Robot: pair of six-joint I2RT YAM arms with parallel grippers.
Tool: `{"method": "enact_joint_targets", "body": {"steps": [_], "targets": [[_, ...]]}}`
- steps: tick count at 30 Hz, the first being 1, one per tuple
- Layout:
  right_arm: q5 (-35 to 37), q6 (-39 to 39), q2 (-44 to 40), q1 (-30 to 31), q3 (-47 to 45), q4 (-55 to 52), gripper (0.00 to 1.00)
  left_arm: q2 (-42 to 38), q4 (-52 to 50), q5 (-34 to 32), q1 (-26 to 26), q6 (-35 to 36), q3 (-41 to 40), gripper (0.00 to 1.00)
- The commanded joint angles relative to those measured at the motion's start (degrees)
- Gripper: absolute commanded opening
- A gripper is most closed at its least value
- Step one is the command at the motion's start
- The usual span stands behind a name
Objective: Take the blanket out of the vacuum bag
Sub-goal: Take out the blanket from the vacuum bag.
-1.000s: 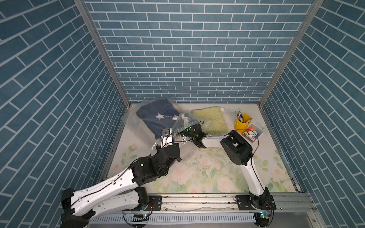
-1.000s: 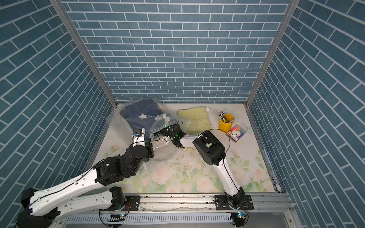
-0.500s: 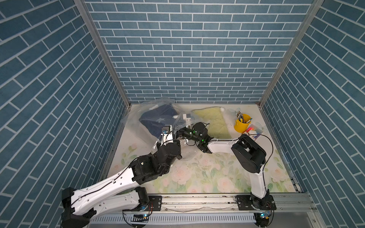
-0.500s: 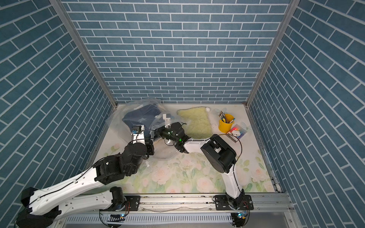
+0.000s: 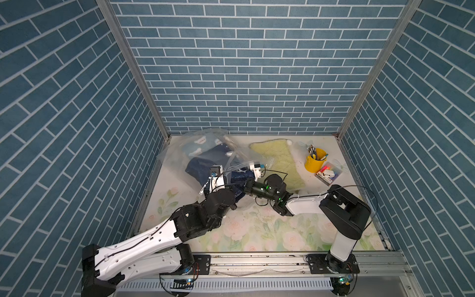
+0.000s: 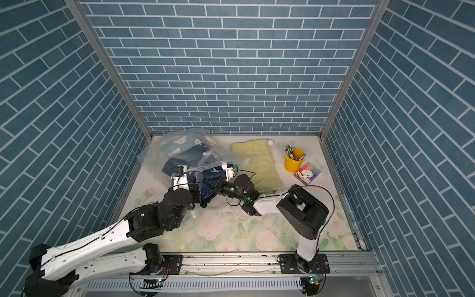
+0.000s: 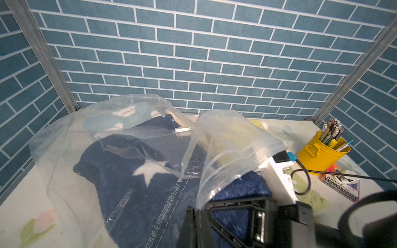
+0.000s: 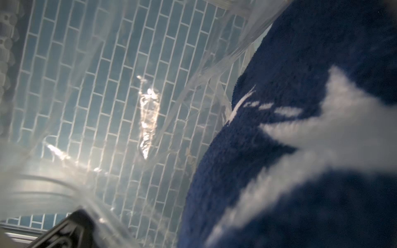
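In both top views the bag (image 5: 180,156) lies crumpled well left of the yellow bucket (image 5: 312,164), with the navy blanket (image 5: 203,164) half inside it. The left hand (image 5: 218,177) and right hand (image 5: 240,183) meet at its mouth, beyond the green mat (image 5: 280,159) from the bucket.

Left wrist view: the left hand is pinched together on the bag's zip edge. The bucket stands far off.

Right wrist view: starred blanket beside clear plastic fills the frame, and the right hand is closed on blanket fabric.
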Motion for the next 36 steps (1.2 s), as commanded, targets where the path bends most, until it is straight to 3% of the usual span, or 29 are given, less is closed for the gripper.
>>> {"method": "enact_joint_targets", "body": {"steps": [1,13,20,28,36], "targets": [[-1.05,-3.4,-4.92,0.3,-2.17,3.47,0.0,1.74,0.11,-1.85,-0.12,-0.81,0.33,0.0],[-1.44,-10.09,-21.54,0.32,-11.18,-5.13,0.0,6.5,-1.0,-2.47,1.0,-2.17,2.11,0.0],[-1.31,-13.8,-31.66,-1.21,-10.04,-12.95,0.0,7.56,-1.94,-3.29,1.64,-4.97,1.96,0.0],[-3.52,-16.46,-37.6,-5.07,-3.16,-19.78,0.0,7.71,-1.59,-3.65,2.66,-8.36,0.1,0.0],[-7.9,-17.18,-37.02,-9.9,8.31,-23.91,0.0,8.45,-1.5,-4.57,3.6,-10.86,-1.15,0.0]]}}
